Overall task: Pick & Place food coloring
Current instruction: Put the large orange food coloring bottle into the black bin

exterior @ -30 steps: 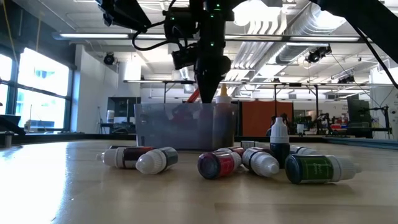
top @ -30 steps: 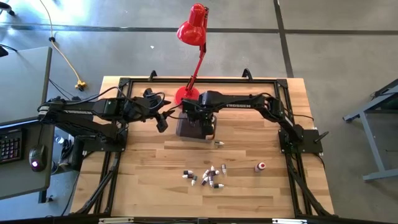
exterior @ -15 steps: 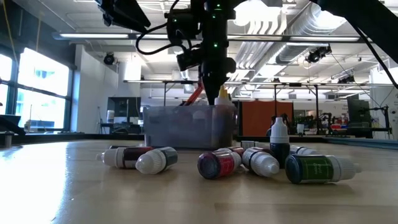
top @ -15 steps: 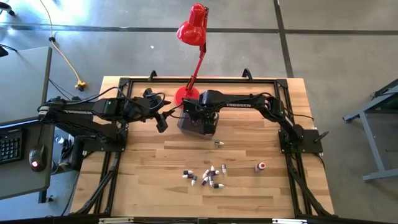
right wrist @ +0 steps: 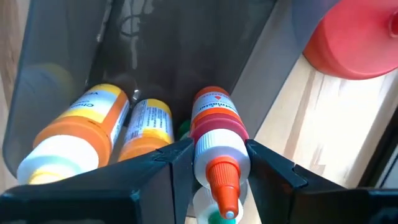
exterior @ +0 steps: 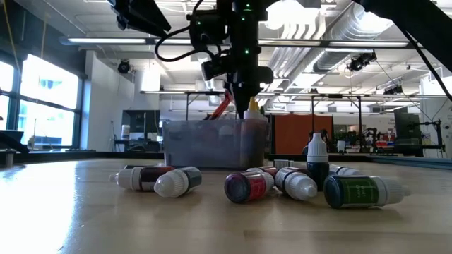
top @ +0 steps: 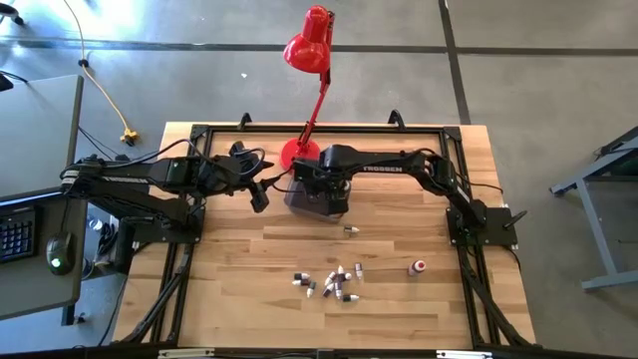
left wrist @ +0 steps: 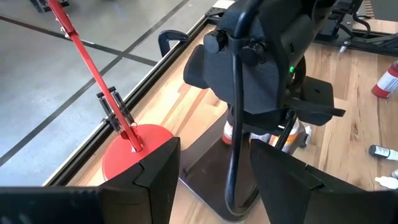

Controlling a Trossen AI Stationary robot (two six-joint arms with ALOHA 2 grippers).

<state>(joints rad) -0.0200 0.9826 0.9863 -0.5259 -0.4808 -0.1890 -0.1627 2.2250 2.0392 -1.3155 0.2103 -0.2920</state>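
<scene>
Red bottle [right wrist: 214,134] in right hand [right wrist: 211,163] over tub [right wrist: 74,56]

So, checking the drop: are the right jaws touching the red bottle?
Touching: the right wrist view shows both jaws pressed against the red bottle above the tub.

Tub [top: 311,202] mostly hidden under right arm; contents unseen overhead.

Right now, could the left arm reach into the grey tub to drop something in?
Probably not cleanly: the right claw, holding a red food coloring bottle, hangs directly over the grey tub, blocking the left claw beside it.
</scene>
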